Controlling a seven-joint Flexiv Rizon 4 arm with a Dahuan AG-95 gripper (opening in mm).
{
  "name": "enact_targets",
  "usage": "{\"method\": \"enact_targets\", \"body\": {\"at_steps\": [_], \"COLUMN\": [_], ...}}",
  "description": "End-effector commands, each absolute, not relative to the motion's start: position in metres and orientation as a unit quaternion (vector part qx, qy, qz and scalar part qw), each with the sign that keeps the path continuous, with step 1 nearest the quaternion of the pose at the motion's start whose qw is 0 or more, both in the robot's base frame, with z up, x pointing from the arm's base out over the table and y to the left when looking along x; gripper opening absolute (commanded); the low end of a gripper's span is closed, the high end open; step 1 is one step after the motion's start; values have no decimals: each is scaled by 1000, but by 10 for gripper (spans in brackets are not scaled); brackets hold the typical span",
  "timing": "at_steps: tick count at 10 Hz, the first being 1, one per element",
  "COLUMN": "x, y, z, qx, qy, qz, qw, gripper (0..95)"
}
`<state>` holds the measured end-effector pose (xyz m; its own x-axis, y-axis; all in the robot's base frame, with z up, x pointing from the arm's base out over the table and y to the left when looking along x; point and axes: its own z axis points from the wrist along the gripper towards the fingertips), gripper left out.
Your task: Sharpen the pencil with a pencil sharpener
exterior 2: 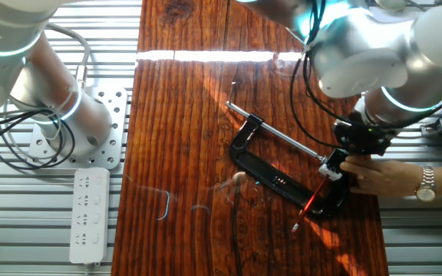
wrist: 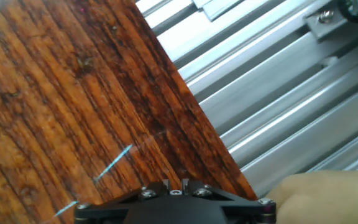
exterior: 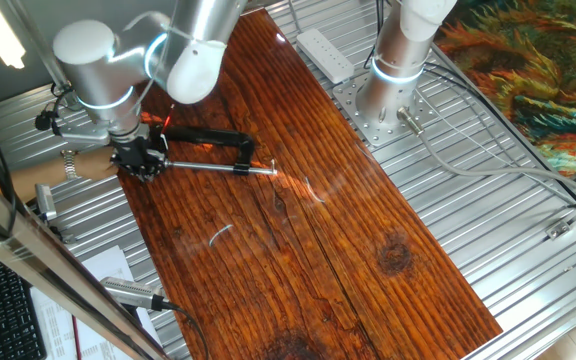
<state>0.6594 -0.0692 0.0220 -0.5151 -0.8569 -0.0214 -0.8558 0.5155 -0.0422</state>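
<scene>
The red pencil (exterior 2: 310,205) slants down-left from the black-and-white block at the clamp over the wood table (exterior 2: 183,115), its pale tip near the table's front. It shows as a thin red streak in one fixed view (exterior: 164,119). The pencil's upper end is in that block, right beside the black C-shaped clamp (exterior 2: 271,172). It also shows in both fixed views (exterior: 140,160). The small black pencil sharpener cannot be made out; the gripper and a person's hand (exterior 2: 378,176) cover that spot. The hand view shows only the gripper base (wrist: 173,208), not the pencil.
The clamp's long silver screw rod (exterior 2: 271,130) runs up-left across the table. The person's hand with a wristwatch (exterior 2: 427,182) reaches in from the right table edge. A second arm's base (exterior 2: 75,115) and a white power strip (exterior 2: 89,211) sit on the metal frame.
</scene>
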Motion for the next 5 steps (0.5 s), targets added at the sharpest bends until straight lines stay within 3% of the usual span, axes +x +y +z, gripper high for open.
{"method": "enact_targets", "body": {"at_steps": [1,4,5], "x": [662,670,669], "y": [-75,-73,-83], "z": [33,40,45], "qx": [-498,-495,-510], "qy": [867,869,860], "qz": [-7,-14,-11], "qw": [11,10,-6], "gripper": [0,0,0]}}
